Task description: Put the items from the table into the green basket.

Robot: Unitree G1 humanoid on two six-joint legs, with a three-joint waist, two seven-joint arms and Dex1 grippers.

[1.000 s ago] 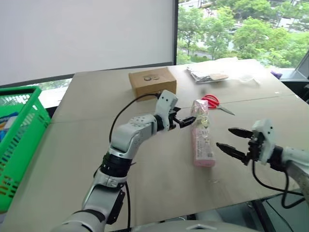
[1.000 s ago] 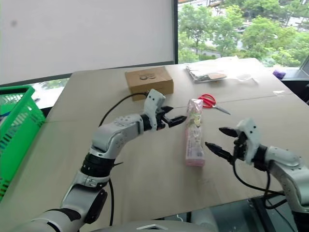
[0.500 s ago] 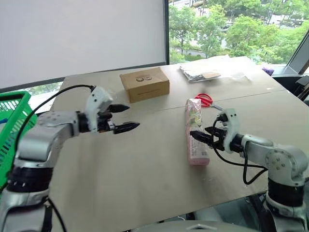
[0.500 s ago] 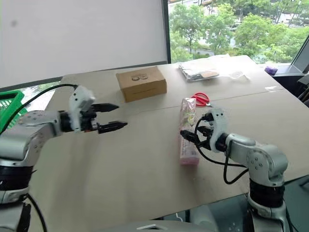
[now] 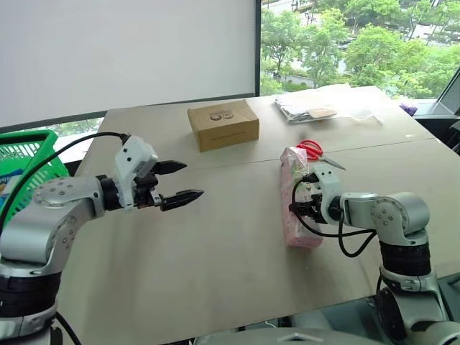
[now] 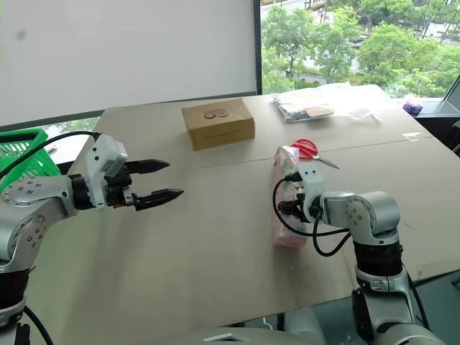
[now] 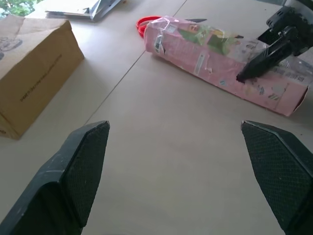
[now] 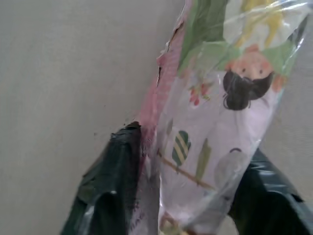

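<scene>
The right gripper (image 6: 288,203), gaping beside the pink-and-white packet (image 6: 286,205) 1 second ago, now has its jaws pinching it mid-worktop (image 6: 201,244), ready for lifting toward the far-left green basket (image 6: 25,147), while the left gripper (image 6: 159,180), jaws wide and empty, has swung away left.

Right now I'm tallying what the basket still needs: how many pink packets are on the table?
1. The pink packet lies on the table, with the right claw closed on it, near the red scissors. The cardboard box could hide something behind it.
</scene>
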